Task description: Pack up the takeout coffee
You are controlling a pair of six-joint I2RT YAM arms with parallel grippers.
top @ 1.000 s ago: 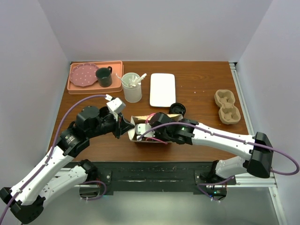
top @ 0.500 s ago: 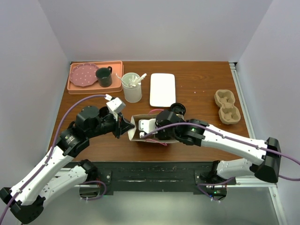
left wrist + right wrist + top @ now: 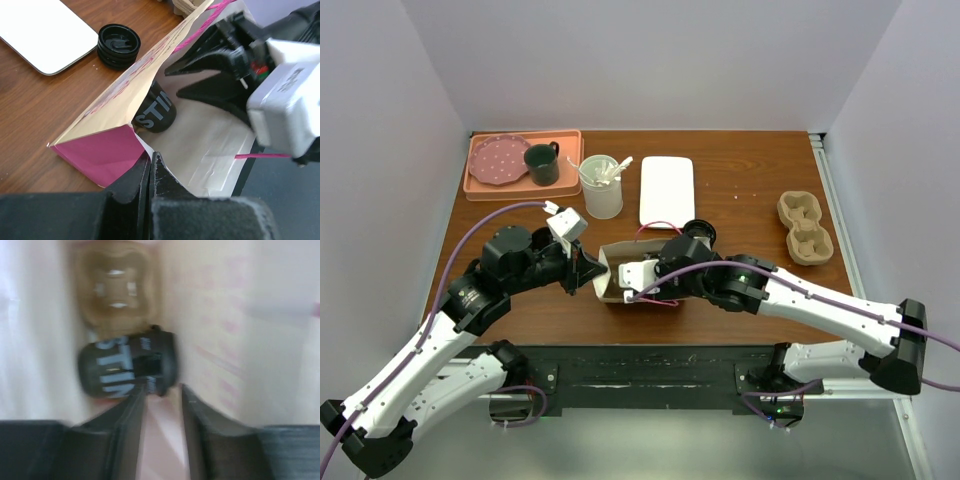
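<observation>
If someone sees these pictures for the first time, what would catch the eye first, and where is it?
First, the paper bag standing upright at the near middle of the table, its edge pinched by the shut left end effector. Next, the black coffee cup with white letters lying inside it, where the right end effector reaches in, jaws apart, close to the cup.

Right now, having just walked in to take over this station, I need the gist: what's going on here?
The left tool is pinched shut on the edge of a paper bag that stands upright, mouth facing up. The right tool reaches into the bag, open and holding nothing. A black cup lies on its side just ahead of it. Deeper in sits what looks like a cardboard cup holder. A black lid lies outside on the table.
</observation>
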